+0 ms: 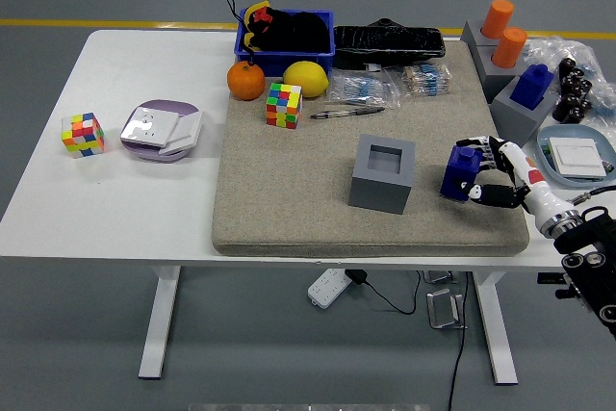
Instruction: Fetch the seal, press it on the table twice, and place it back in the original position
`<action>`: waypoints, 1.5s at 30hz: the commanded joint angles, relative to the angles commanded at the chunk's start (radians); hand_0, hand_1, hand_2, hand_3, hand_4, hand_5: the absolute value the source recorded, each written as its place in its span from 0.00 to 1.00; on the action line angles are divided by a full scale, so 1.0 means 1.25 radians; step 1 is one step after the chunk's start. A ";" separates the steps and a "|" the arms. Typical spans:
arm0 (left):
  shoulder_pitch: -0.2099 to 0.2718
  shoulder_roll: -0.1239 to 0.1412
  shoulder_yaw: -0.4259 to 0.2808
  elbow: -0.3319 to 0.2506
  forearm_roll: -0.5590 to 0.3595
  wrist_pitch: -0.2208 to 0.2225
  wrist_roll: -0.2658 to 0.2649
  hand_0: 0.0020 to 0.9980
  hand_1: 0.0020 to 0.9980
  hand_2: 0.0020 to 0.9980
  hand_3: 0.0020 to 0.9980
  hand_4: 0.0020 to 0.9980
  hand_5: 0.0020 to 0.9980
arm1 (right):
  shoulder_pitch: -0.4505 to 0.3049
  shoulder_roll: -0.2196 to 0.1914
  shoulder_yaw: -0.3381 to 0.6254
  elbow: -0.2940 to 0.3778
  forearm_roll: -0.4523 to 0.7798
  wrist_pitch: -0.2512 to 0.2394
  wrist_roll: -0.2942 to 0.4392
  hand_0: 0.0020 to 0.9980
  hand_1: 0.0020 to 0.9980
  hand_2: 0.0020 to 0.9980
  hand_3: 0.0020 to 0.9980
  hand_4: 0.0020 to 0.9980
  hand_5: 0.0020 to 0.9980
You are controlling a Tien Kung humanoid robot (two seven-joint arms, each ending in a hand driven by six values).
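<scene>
A dark blue seal (461, 171) stands on the beige mat (289, 199), to the right of the grey hollow block (383, 174). My right hand (489, 178) reaches in from the lower right, its fingers wrapped around the seal and holding it down on the mat. A second blue seal (531, 85) sits on a grey holder (517, 110) at the right edge. My left arm does not show.
Two orange cylinders (503, 32) stand on a grey stand at the back right. A blue bin (286, 31), an orange (245, 81), a lemon (306, 78), a puzzle cube (284, 105) and a pen (346, 113) lie along the mat's back. Another cube (82, 134) is at the left.
</scene>
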 joint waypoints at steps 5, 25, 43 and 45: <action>0.001 0.000 0.002 0.000 -0.002 0.000 0.000 0.82 0.82 0.79 0.84 0.80 0.41 | 0.002 0.001 -0.001 -0.022 -0.012 -0.007 0.010 0.45 0.37 0.38 0.40 0.61 0.00; -0.001 0.003 0.004 -0.001 -0.003 0.000 0.000 0.82 0.82 0.79 0.84 0.80 0.41 | -0.001 -0.019 0.069 0.141 0.017 0.013 -0.006 0.45 0.36 0.38 0.40 0.61 0.00; -0.005 0.008 0.018 -0.002 -0.007 0.000 -0.001 0.82 0.82 0.79 0.84 0.81 0.41 | 0.035 -0.013 -0.024 0.266 0.118 0.054 -0.067 0.45 0.36 0.38 0.40 0.61 0.00; -0.005 0.008 0.018 -0.002 -0.007 0.000 -0.001 0.82 0.82 0.79 0.84 0.81 0.41 | 0.045 -0.009 -0.043 0.253 0.121 0.055 -0.066 0.45 0.36 0.38 0.40 0.61 0.00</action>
